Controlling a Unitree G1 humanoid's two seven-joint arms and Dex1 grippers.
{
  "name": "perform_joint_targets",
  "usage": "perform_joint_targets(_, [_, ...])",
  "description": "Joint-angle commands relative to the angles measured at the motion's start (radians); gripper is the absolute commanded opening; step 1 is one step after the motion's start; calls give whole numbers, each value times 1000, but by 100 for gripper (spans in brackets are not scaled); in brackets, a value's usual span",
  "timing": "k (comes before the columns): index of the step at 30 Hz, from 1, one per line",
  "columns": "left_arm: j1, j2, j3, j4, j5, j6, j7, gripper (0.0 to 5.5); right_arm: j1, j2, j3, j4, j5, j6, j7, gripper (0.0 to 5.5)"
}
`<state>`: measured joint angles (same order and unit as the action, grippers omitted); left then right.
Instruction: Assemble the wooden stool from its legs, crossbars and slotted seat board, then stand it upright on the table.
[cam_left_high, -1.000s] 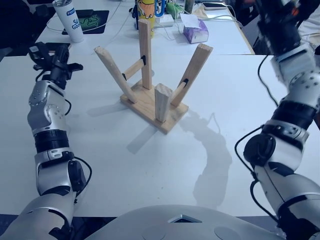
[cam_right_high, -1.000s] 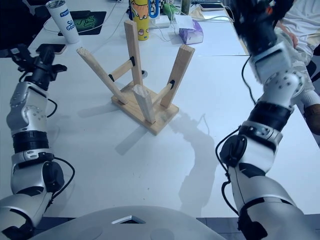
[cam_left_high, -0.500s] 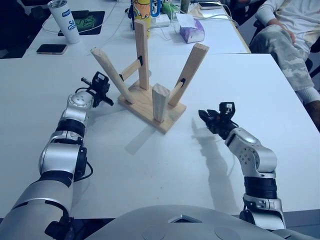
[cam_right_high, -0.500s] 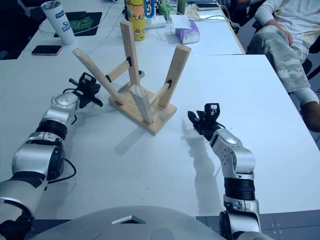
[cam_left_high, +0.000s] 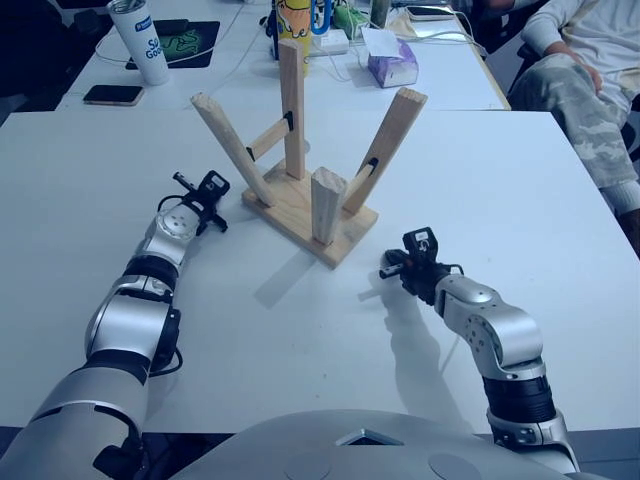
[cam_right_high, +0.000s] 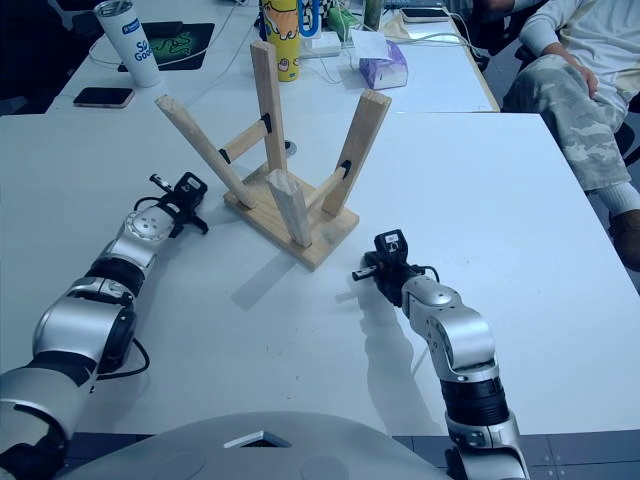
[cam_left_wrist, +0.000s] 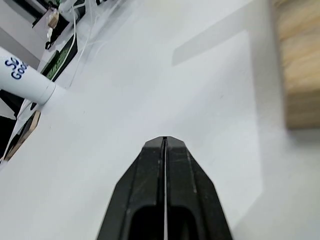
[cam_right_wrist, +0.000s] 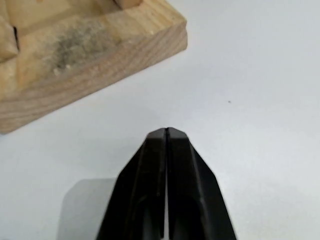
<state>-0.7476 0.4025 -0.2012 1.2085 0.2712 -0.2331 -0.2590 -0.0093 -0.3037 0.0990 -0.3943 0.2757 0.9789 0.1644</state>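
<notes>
1. On the farther table at the left, a white tumbler (cam_left_high: 140, 40) stands upright with a dark phone (cam_left_high: 113, 95) lying just in front of it. Neither has moved.
2. On the near white table (cam_left_high: 300, 340), the left gripper (cam_left_wrist: 164, 139) sits low, just beside the left corner of the stool (cam_left_high: 310, 190), with its 2 fingers pressed flat together and nothing between them. 1 s ago this arm was bent up at the far left edge, well apart from the wood. It has since swung in, and over the last 0.5 s it has barely shifted.
3. In the middle, the stool rests upside down and has not moved. Its seat board (cam_left_high: 283, 205) lies flat on the table and 4 legs (cam_left_high: 228, 145) splay upward. Crossbars (cam_left_high: 268, 137) bridge them about midway up.
4. Behind the stool on the farther table, a tissue pack (cam_left_high: 392, 68) lies unmoved.
5. To the right, the right gripper (cam_right_wrist: 166, 130) is low over the table, near the seat board's near-right edge but apart from it. Its tip points at the wood and its 2 fingers are closed on each other, holding nothing. 1 s ago this arm was raised high at the right edge. 0.5 s ago it was down with its gripper farther right, and it has since drawn nearer to the board.
</notes>
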Motion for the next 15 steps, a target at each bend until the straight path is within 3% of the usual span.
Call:
perform_joint_targets(1, [57,-43,-43,-2,28,-17,-82,0,6,-20,19,-4,-40,29,-14,2])
perform_joint_targets(10, [88,-73,-67,-35,13,-88,-263,0,-104,91,19,162,-60,-25,-26,2])
perform_joint_targets(15, [181,-94,-84,-193,-56,-100,-432,0,-117,107,8,200,-76,-49,-23,2])
